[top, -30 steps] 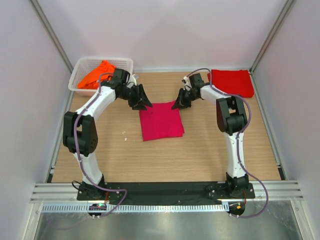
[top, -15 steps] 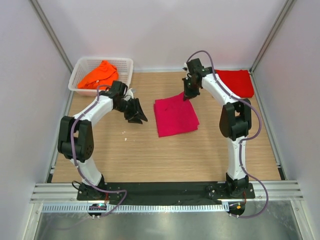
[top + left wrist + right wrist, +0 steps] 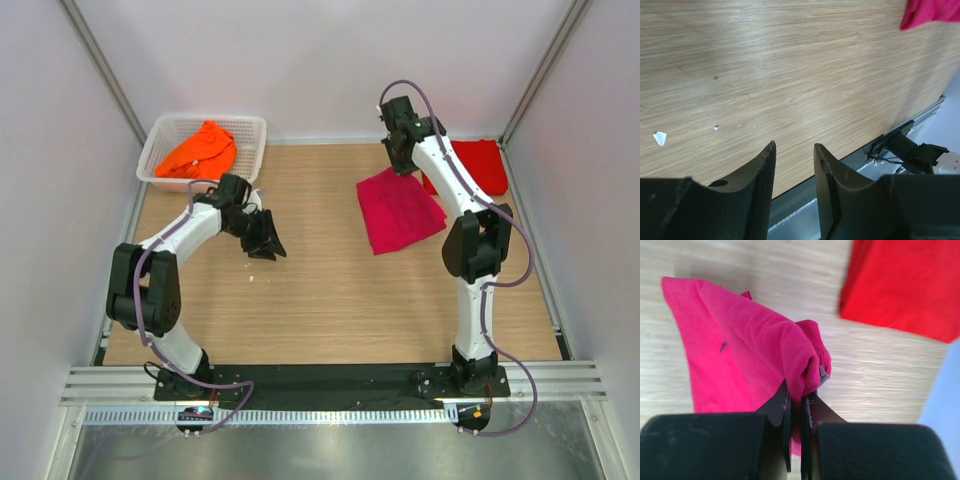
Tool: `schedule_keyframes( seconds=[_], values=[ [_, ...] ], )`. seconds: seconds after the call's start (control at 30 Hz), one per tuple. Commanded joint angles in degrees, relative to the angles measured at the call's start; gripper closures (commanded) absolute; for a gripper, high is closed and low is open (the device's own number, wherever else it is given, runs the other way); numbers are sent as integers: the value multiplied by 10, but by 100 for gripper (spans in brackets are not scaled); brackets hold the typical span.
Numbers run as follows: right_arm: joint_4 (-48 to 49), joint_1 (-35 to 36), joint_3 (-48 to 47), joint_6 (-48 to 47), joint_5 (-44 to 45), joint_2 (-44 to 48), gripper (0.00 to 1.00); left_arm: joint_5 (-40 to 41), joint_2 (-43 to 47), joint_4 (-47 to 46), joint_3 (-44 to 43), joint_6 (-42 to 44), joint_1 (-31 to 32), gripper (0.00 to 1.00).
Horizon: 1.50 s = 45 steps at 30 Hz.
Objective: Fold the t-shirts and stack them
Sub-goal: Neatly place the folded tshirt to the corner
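On the pale wood-grain table (image 3: 330,300), a white plastic lattice basket (image 3: 250,130) at the far left holds a crumpled orange t-shirt (image 3: 200,150). The soft magenta-pink t-shirt (image 3: 400,212), folded into a rough square, has one bunched edge pinched in the clenched right gripper (image 3: 799,390), just beside a flat-folded red t-shirt (image 3: 482,165) in the far right corner. The left gripper (image 3: 794,150) hangs over bare wood, its curved black fingers parted.
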State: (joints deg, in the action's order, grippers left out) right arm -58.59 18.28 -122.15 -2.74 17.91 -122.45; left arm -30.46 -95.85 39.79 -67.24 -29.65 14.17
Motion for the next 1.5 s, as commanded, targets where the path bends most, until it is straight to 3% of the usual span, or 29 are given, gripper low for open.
schedule_keyframes(
  seconds=[0.0, 0.47, 0.8, 1.47],
  values=[
    [8, -8, -65, -59, 106, 36, 99, -5, -8, -11, -7, 11, -3, 63],
    [172, -64, -131, -185, 141, -1, 99, -26, -38, -20, 8, 8, -4, 66],
    [183, -75, -165, -214, 134, -33, 99, -32, -55, -23, 18, 3, -3, 67],
    [184, -94, -154, -237, 121, 5, 99, -35, -72, -22, 15, 1, -1, 67]
  ],
)
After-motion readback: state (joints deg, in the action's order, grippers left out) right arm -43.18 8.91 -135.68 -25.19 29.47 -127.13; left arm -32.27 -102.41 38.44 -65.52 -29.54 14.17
